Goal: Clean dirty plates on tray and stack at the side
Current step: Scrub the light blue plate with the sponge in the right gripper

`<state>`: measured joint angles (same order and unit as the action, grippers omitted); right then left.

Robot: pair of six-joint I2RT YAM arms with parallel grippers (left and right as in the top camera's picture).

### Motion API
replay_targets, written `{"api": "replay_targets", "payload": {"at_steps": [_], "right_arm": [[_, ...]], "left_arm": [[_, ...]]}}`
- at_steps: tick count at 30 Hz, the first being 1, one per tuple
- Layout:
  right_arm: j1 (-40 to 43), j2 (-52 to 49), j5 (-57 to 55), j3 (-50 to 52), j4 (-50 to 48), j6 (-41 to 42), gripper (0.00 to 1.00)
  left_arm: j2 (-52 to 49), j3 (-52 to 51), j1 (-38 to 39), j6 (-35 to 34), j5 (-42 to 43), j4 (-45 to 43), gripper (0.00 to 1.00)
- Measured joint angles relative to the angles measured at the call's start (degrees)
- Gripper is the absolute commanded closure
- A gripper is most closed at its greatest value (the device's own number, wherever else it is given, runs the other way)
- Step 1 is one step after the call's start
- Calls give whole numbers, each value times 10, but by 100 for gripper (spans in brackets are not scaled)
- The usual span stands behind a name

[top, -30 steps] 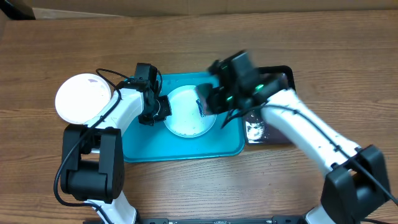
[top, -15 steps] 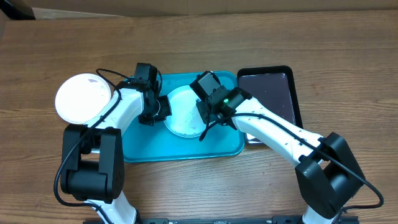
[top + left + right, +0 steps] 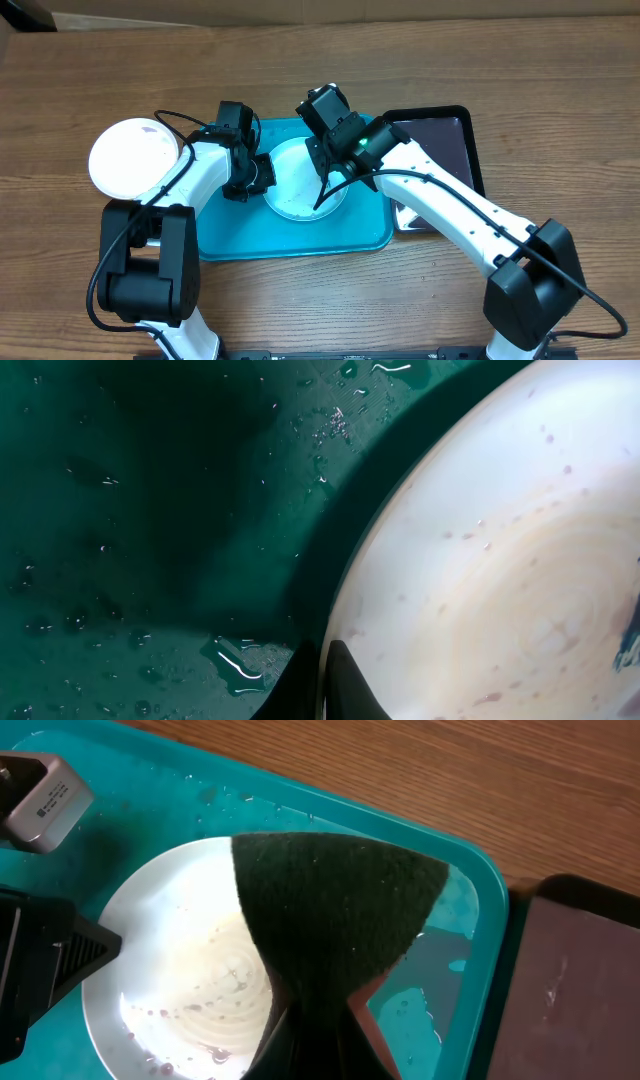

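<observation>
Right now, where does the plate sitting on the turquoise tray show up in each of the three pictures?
Overhead: plate at centre, between the two arms.
Left wrist: plate fills the right side.
Right wrist: plate at lower left, partly behind the green scouring pad.
Shared landmark: the turquoise tray under it.

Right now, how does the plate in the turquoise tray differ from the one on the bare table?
The tray plate lies in the turquoise tray; the table plate sits on wood. The left gripper pinches the tray plate's rim; nothing touches the table plate. Both are round, pale.
</observation>
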<state>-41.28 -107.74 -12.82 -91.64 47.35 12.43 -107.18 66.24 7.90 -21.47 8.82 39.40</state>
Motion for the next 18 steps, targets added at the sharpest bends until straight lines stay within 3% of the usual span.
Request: {"api": "replay_targets", "payload": {"at_steps": [18], "right_arm": [[0, -125, -13, 0, -17, 0, 96]], "left_arm": [[0, 0, 0, 0, 0, 0, 96]]}}
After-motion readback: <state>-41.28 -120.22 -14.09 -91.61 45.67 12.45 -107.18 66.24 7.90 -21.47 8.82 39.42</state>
